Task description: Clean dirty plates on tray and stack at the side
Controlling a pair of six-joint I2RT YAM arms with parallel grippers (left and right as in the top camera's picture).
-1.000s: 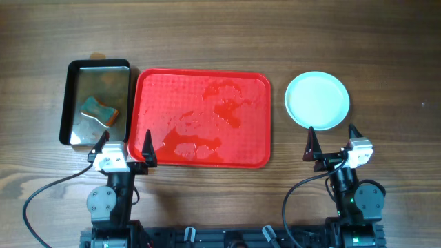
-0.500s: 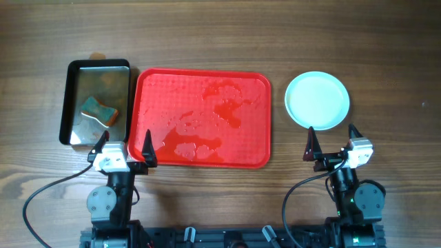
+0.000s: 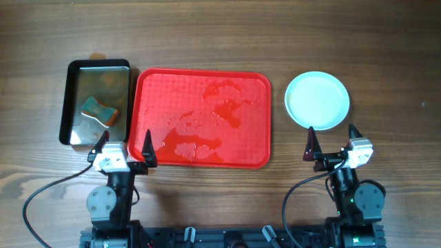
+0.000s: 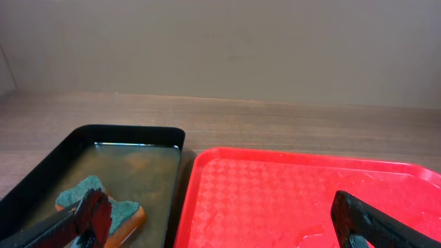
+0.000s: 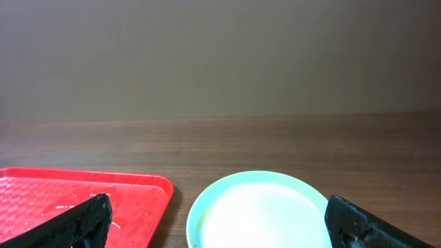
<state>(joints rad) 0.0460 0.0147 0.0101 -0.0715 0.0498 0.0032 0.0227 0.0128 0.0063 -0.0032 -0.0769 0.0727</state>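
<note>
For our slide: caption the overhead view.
Wet red tray holds no plates; a pale plate sits right, sponge in black pan left.

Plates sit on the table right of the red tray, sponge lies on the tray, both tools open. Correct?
No. The overhead view shows the sponge in the black pan left of the tray, not on it. The plates are as stated; left tool and right tool are open.

Light: bright, even, from overhead.
Glare: wet sheen on the tray [image 3: 148, 103] toward 6 o'clock; the pan [image 3: 103, 77] mirrors.
Shadows: faint.
Focus: wrist views slightly soft.
</note>
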